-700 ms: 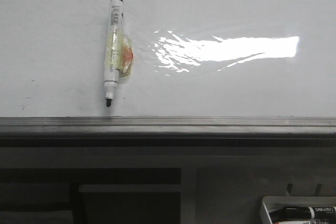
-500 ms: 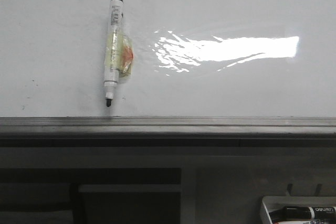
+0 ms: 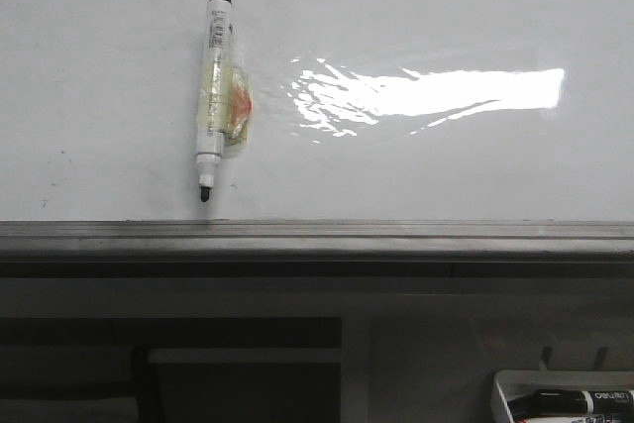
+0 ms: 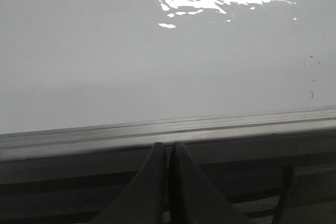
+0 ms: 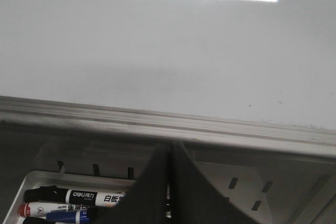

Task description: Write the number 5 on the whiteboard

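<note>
Whiteboard (image 3: 416, 7) filled the front view's upper half, no 5 drawn; marker (image 3: 217, 96) stuck upper left. Left gripper (image 4: 168, 153) and right gripper (image 5: 169, 153) sat closed, empty. You'd need that marker first.

The whiteboard (image 3: 446, 7) fills the upper frame, its grey ledge (image 3: 317, 235) running across the middle. A marker (image 3: 213, 96) is taped upright at upper left. A white tray (image 3: 500, 388) of markers (image 3: 570, 401) sits lower right.

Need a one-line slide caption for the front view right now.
Uncapped marker stuck tip-down on the blank whiteboard; no stroke drawn yet, no gripper in frame.
</note>
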You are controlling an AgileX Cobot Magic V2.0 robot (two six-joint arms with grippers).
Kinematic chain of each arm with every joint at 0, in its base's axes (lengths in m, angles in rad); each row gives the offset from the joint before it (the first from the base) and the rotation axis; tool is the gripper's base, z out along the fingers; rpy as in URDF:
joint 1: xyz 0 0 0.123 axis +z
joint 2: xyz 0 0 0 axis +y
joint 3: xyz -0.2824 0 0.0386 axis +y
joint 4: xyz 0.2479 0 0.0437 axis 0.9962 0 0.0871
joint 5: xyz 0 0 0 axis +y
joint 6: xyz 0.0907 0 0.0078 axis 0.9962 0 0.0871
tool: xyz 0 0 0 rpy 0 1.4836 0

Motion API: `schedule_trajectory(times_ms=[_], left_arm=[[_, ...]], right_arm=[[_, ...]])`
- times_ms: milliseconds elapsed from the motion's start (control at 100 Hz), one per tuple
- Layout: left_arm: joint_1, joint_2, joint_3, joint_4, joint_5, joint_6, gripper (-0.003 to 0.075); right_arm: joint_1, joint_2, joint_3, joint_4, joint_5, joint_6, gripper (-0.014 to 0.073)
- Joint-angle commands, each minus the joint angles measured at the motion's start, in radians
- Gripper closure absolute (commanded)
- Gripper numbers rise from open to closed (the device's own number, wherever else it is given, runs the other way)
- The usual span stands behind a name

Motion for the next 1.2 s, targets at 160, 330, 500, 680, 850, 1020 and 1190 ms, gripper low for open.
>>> schedule_trajectory(times_ms=[160, 330, 500, 680, 850, 1020, 1190], left_arm=[[0.002, -0.028, 0.017, -0.009, -0.077, -0.008, 0.0741], [0.002, -0.028, 0.017, -0.235, -0.137, -0.008, 0.0741], [0.002, -0.028, 0.017, -0.602, -0.175, -0.008, 0.0741], [0.002, -0.028, 0.017, -0.851, -0.181, -0.008, 0.0741], [0.002, -0.028, -0.012, -0.92, -0.22, 0.002, 0.0741], [0.0, 0.022, -0.145, -0.724, -0.143, 0.084, 0.0741], [0.0, 0.211, -0.341, -0.442, -0.008, 0.084, 0.0713]], right_arm=[[-0.004, -0.016, 0.025, -0.02, -0.026, -0.007, 0.0655], [-0.004, -0.016, 0.025, -0.148, -0.235, -0.007, 0.0655], [-0.004, -0.016, 0.025, -0.147, -0.601, -0.007, 0.0655], [-0.004, -0.016, 0.019, -0.098, -0.661, 0.199, 0.0655], [-0.004, -0.016, -0.06, 0.044, -0.352, 0.327, 0.0655], [0.019, 0.008, -0.18, 0.061, -0.218, 0.329, 0.0655], [0.078, 0.108, -0.313, 0.061, -0.073, 0.28, 0.0654]])
